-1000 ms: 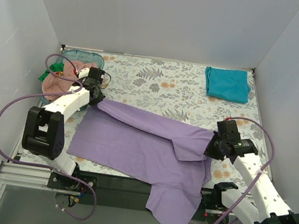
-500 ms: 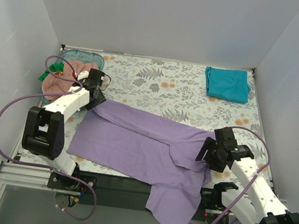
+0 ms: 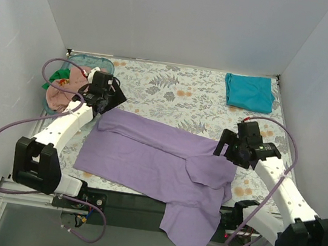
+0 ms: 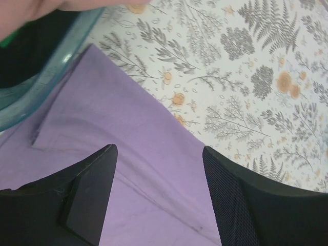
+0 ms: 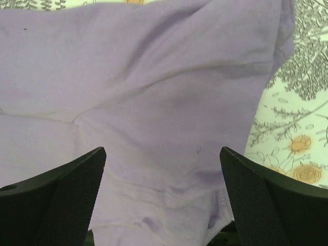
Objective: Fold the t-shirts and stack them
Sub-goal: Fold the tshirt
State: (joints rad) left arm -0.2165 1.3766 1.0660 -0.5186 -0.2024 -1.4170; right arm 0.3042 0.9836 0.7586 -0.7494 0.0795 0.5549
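The large lavender t-shirt (image 3: pixel 147 157) lies spread on the table, its far edge folded over toward the front and one end hanging off the near edge. My left gripper (image 3: pixel 107 100) hovers open over its back left corner, and the left wrist view shows purple cloth (image 4: pixel 118 123) between the spread fingers (image 4: pixel 87 189), nothing held. My right gripper (image 3: pixel 226 151) is open above the folded sleeve on the right, with cloth (image 5: pixel 154 77) lying loose below the gripper (image 5: pixel 162 151). A folded teal t-shirt (image 3: pixel 249 92) lies at the back right.
A blue-green basket (image 3: pixel 93 59) at the back left holds a salmon-pink t-shirt (image 3: pixel 61 81) and a bit of a green one (image 3: pixel 47 86); its rim (image 4: pixel 46 66) is close beside the left gripper. White walls enclose the floral tabletop (image 3: pixel 174 91).
Both grippers have opened and let go of the lavender t-shirt's folded edge, which now rests on the table. Both have lifted and drawn back a little.
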